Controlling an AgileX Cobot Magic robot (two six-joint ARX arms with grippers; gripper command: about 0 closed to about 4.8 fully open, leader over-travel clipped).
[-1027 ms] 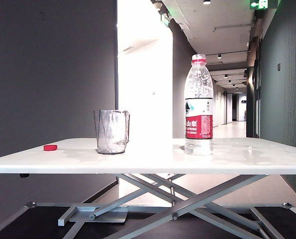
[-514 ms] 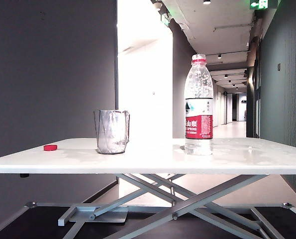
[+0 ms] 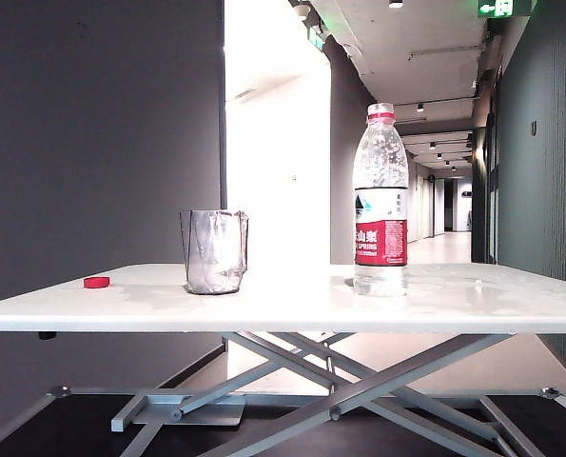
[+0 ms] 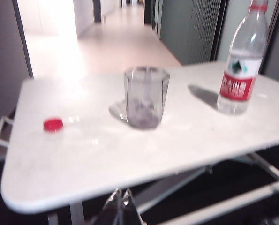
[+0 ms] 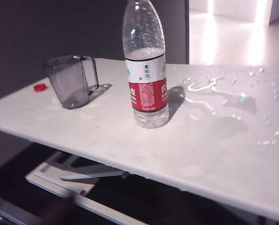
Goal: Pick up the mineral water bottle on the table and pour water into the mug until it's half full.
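Observation:
The mineral water bottle [image 3: 380, 200] stands upright and uncapped on the white table [image 3: 283, 309], right of the middle. The clear faceted mug [image 3: 213, 251] stands to its left and looks empty. Neither arm shows in the exterior view. In the left wrist view my left gripper [image 4: 122, 200] is shut, with nothing in it. It hangs off the table's near edge, well short of the mug [image 4: 146, 96] and bottle [image 4: 240, 70]. In the right wrist view the bottle [image 5: 146, 70] holds water [image 5: 151, 115] up to the label's top. My right gripper is only a dark blur [image 5: 55, 213] below the table edge.
A small red cap [image 3: 96, 282] lies at the table's left end, left of the mug. Spilled water puddles and drops [image 5: 209, 86] lie on the tabletop beside the bottle, on the side away from the mug. Grey scissor legs [image 3: 359, 381] stand under the table.

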